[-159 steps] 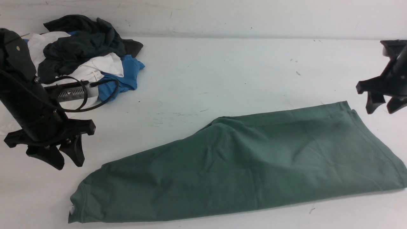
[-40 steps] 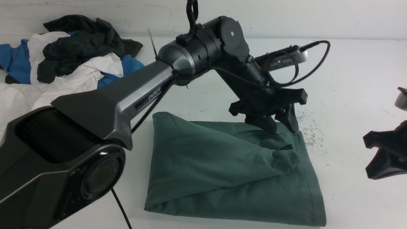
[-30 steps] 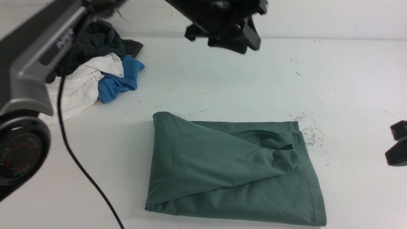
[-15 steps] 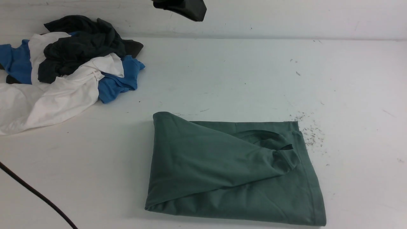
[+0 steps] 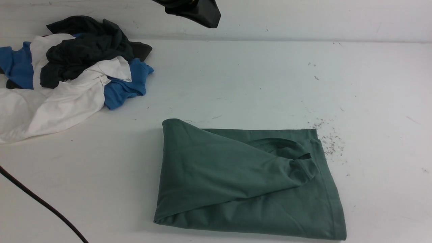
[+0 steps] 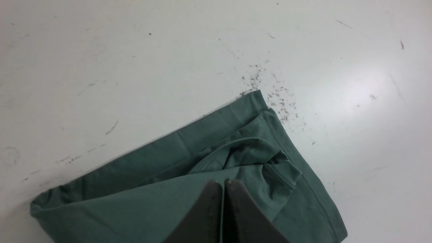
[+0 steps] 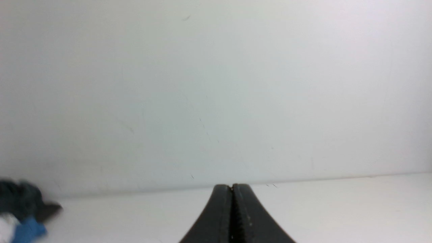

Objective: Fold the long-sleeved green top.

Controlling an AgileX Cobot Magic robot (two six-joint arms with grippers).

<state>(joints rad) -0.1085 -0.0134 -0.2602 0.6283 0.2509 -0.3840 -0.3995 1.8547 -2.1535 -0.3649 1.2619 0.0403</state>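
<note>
The green long-sleeved top (image 5: 249,182) lies folded into a rough rectangle on the white table (image 5: 236,81), near its front, with a cuffed sleeve end (image 5: 303,165) resting on top toward the right. The same top (image 6: 189,189) fills the lower part of the left wrist view. My left gripper (image 6: 223,183) hangs high above it, shut and empty; only a dark tip of it (image 5: 199,11) shows at the front view's upper edge. My right gripper (image 7: 232,186) is shut with nothing in it, facing the pale back wall, and is out of the front view.
A heap of dark charcoal, white and blue garments (image 5: 67,71) sits at the table's far left. A black cable (image 5: 40,202) crosses the front left corner. Dark lint specks (image 5: 329,141) lie by the top's far right corner. The back wall (image 5: 303,17) rises behind the table.
The left arm let go of the top, shut its gripper and lifted up and away, out of most of the front view. The right gripper withdrew past the right edge. The top has been folded into a rough rectangle.
</note>
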